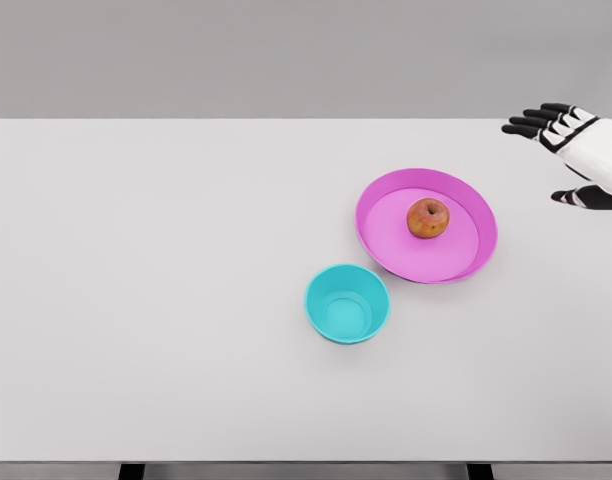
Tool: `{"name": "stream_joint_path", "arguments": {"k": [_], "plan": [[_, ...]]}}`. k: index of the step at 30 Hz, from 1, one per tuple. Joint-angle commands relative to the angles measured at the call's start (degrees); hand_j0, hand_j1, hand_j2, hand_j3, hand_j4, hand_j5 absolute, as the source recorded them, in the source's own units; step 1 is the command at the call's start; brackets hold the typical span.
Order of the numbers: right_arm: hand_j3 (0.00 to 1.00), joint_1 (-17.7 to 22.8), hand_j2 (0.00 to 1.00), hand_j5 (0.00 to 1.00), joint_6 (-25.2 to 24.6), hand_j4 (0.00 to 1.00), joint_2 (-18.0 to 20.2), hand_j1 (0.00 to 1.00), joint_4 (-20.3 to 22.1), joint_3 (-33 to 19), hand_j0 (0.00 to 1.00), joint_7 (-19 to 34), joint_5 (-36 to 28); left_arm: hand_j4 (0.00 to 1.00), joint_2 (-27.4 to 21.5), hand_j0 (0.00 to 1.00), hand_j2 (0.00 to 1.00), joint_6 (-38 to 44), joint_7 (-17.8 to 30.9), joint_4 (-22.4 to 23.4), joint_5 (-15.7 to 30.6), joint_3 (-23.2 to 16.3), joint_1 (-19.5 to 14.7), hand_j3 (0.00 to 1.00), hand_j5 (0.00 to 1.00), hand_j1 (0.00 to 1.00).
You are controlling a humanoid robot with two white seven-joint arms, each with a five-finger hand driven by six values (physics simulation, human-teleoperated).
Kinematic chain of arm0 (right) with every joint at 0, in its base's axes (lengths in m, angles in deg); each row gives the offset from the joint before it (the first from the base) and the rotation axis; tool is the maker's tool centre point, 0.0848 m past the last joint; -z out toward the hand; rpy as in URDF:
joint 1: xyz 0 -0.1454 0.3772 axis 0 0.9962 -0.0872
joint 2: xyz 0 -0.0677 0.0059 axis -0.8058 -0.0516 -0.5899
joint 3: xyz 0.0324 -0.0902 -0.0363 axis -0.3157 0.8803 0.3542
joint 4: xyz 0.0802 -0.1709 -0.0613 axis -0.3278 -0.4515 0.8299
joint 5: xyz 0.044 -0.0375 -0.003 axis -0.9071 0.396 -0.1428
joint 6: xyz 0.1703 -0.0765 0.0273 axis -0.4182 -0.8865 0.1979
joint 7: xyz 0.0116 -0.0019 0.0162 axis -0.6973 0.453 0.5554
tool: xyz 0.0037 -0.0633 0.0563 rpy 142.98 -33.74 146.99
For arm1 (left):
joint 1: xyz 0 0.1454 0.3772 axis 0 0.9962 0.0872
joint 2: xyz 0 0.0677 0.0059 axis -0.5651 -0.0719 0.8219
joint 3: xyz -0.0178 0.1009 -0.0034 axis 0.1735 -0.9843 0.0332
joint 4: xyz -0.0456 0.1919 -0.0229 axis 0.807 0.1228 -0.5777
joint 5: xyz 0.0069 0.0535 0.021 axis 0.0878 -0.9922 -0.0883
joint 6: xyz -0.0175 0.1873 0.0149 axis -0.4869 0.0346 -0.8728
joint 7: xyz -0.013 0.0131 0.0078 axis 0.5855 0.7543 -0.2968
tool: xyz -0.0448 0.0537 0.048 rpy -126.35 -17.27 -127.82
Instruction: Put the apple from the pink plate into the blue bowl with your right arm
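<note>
One apple [427, 217] waits on the pink plate [474, 262], untouched by your right hand [571, 150].

You'll find the fruit well apart from the fingers [531, 121], down and to their left, with the blue bowl [318, 302] farther off that same way, just beside the plate. Your fingers are spread wide and hold nothing. Watch the approach: a round apple could roll off if your fingertips nudge it before closing, and a low reach may clip the plate's raised rim and shove it against the bowl.
</note>
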Motion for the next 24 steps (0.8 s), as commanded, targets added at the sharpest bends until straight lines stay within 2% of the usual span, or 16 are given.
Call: {"name": "stream_joint_path", "arguments": {"k": [1, 7, 9, 10, 13, 15, 17, 21, 24], "plan": [[1.0, 0.0, 1.0, 1.0, 0.0, 1.0, 0.0, 1.0, -0.1, 0.2, 1.0, -0.1, -0.4, 1.0, 0.0, 1.0, 1.0, 0.0, 0.0, 0.0, 0.0, -0.1, 0.0, 1.0, 1.0, 1.0], [1.0, 0.0, 1.0, 1.0, 0.0, 1.0, 0.0, 1.0, -0.5, 1.1, 1.0, -0.1, -0.6, 1.0, 0.0, 1.0, 1.0, 0.0, 0.0, 0.0, 0.0, 0.0, 0.0, 1.0, 1.0, 1.0], [1.0, -0.3, 1.0, 1.0, 0.0, 1.0, 0.0, 1.0, -0.2, 3.4, 1.0, 2.4, -0.3, 1.0, 0.0, 1.0, 1.0, 0.0, 0.0, 0.0, 0.0, -0.1, 0.0, 1.0, 1.0, 1.0], [1.0, -2.8, 1.0, 1.0, 0.0, 1.0, -0.1, 1.0, -0.4, 4.6, 1.0, 7.3, -0.4, 1.0, 0.0, 1.0, 1.0, 0.0, 0.0, 0.0, 0.0, 0.0, 0.0, 1.0, 1.0, 1.0], [1.0, -6.9, 1.0, 1.0, 0.0, 1.0, -1.4, 1.0, -2.5, 5.4, 1.0, 18.5, -0.6, 1.0, 0.0, 1.0, 1.0, 0.0, 0.0, 0.0, 0.0, 0.0, 0.0, 1.0, 1.0, 1.0], [1.0, -9.4, 1.0, 1.0, 0.0, 1.0, -3.3, 1.0, -3.2, 5.4, 1.0, 22.6, -0.6, 1.0, 0.0, 1.0, 1.0, 0.0, 0.0, 0.0, 0.0, 0.0, 0.0, 1.0, 1.0, 1.0], [1.0, -11.9, 1.0, 1.0, 0.0, 1.0, -4.3, 1.0, -4.0, 6.6, 1.0, 23.3, 0.1, 1.0, 0.0, 1.0, 1.0, 0.0, 0.0, 0.0, 0.0, 0.0, 0.0, 1.0, 1.0, 1.0], [1.0, -19.2, 1.0, 1.0, 0.0, 1.0, -7.4, 1.0, -6.9, 13.2, 1.0, 32.2, 0.1, 1.0, 0.0, 1.0, 1.0, 0.0, 0.0, 0.0, -0.1, 0.0, 0.0, 1.0, 1.0, 1.0], [1.0, -23.1, 1.0, 1.0, 0.0, 1.0, -11.6, 1.0, -9.7, 17.5, 1.0, 32.2, 0.1, 1.0, 0.0, 1.0, 1.0, 0.0, 0.0, 0.0, 0.0, 0.0, 0.0, 1.0, 1.0, 1.0]]}}
